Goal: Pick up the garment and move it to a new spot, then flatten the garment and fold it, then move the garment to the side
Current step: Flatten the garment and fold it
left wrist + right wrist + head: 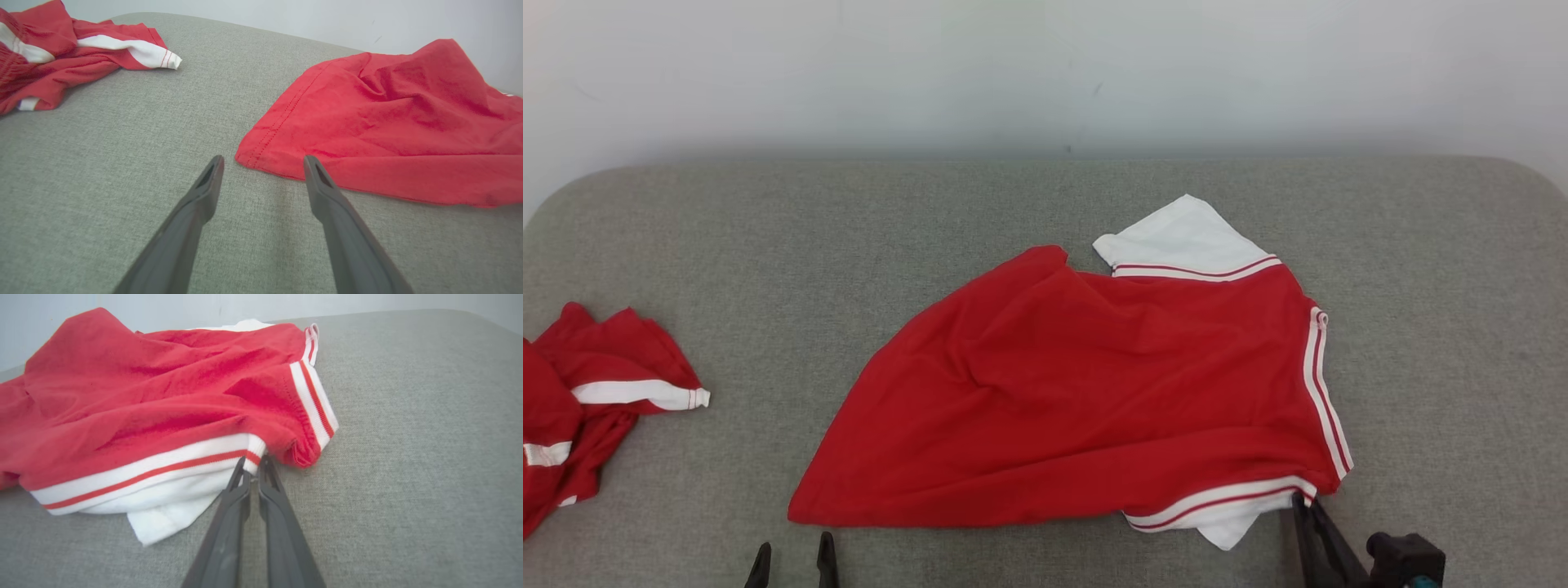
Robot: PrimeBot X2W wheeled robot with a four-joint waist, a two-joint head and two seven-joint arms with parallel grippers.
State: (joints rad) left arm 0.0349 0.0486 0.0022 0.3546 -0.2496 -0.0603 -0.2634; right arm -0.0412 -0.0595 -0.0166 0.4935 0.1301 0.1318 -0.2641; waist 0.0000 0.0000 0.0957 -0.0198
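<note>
While the right gripper point(254, 463) clamps the red shirt point(163, 396) at its striped trim point(163, 471), the left gripper point(263, 161) hovers spread, the hem corner point(250, 157) just ahead of its fingertips.

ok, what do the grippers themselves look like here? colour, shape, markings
Left gripper: two long matte dark-grey fingers, tapering to narrow tips with a slot-like recess near each end. Right gripper: the same dark tapered pair. In the head view a black blocky mount sits beside it, with a teal patch.
</note>
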